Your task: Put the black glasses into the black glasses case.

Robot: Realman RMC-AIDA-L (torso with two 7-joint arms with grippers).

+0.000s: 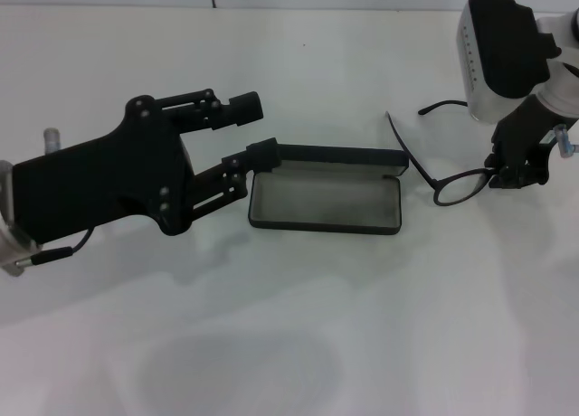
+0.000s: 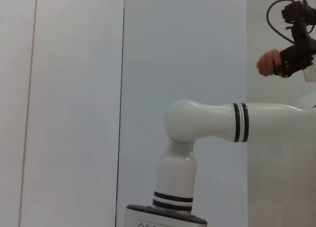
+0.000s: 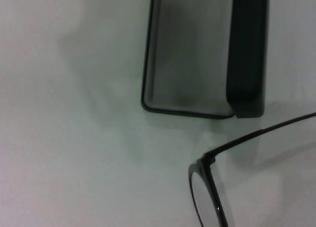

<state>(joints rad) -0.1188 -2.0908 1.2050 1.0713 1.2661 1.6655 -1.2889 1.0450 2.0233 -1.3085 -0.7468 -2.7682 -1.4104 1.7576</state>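
On white counter (image 1: 362, 326), black glasses case (image 1: 326, 202) lying open, left tool (image 1: 258, 131) spread wide well above its lid, right tool (image 1: 517, 174) clamped on black glasses (image 1: 457, 185) just beside case.

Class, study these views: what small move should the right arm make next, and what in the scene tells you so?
Probably carry the black glasses leftward over the black glasses case. The right pincer grips the frame beside the case's right end, while the case lies open, its grey lining bare. The left pincer sits open well above the lid.
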